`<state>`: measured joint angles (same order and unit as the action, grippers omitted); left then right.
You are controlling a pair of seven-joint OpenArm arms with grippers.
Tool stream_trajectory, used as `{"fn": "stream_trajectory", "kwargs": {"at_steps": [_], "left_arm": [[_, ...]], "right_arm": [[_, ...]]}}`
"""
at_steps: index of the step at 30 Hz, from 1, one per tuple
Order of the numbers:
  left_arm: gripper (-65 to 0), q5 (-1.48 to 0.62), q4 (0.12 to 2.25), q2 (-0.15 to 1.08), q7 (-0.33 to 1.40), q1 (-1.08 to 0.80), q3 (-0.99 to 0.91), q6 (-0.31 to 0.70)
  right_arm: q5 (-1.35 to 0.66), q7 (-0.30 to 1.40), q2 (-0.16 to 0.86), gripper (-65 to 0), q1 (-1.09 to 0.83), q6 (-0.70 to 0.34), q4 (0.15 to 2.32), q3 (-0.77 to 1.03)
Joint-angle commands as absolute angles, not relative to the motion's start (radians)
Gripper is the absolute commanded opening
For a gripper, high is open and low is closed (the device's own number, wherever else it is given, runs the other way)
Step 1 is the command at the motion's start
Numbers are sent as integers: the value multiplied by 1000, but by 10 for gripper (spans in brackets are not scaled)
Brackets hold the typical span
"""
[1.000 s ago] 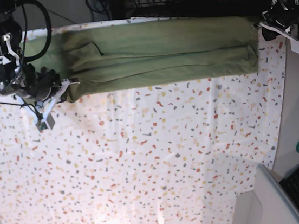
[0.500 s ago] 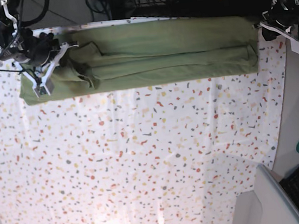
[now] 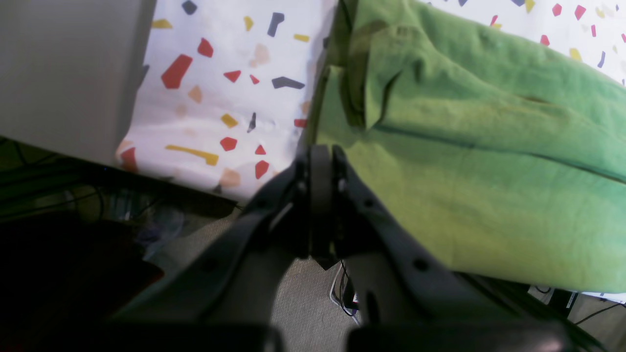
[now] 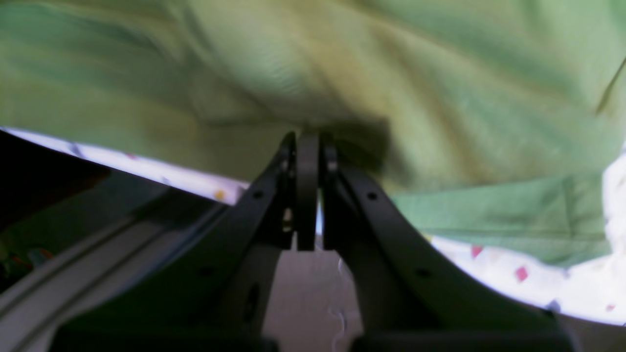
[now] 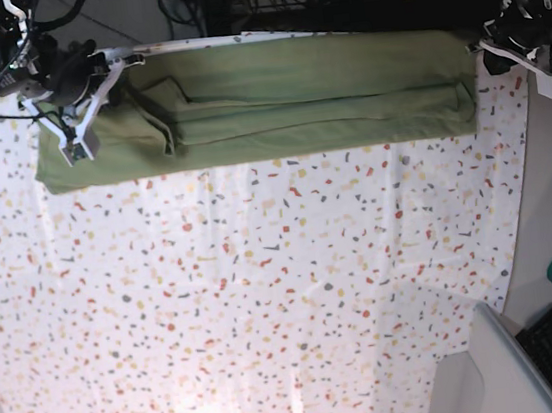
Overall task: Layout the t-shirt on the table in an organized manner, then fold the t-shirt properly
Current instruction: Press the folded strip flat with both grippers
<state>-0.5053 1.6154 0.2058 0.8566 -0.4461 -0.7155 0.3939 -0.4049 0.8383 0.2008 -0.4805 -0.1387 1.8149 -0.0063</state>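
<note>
the near half of the tabletop (image 5: 267, 298) is lying bare of clothing, its flecked cloth running back toward the shirt. at the far edge, the t-shirt (image 5: 323, 95) is stretching as a long narrow band from the left side to the right side, already folded lengthwise, with a bunched fold showing toward its left end.

the right pincer (image 5: 75, 141), at the far left in the base view, is sitting over the shirt's left end; in its own wrist view the jaws are pressed together and the tip is nosing into the green cloth, though whether any fabric is actually pinched between them i cannot tell. the left pincer (image 5: 541, 68), at the far right, is sitting just beside the shirt's right end near the tabletop's edge; its wrist view is showing the jaws pressed together with nothing between them, the cloth lying just beyond the tip.

by my reading, the laying-out is finished and the folding is under way, with the left end being tucked or flattened. the next move is probably calling for a grip on one end so it can be carried across toward the other, keeping the band's edges lined up.
</note>
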Motion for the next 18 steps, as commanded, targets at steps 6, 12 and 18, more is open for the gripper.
{"fn": "stream_trajectory", "kwargs": {"at_steps": [6, 12, 18], "left_arm": [[-650, -515, 1635, 223, 842, -446, -719, 398], [-650, -515, 1635, 216, 842, -449, -716, 398], [-650, -515, 1626, 214, 835, -427, -604, 394]], "right_arm": [[-407, 826, 203, -483, -522, -140, 1917, 44], [-407, 825, 202, -485, -504, -139, 1923, 119], [-407, 825, 199, -650, -412, -139, 1764, 119]]}}
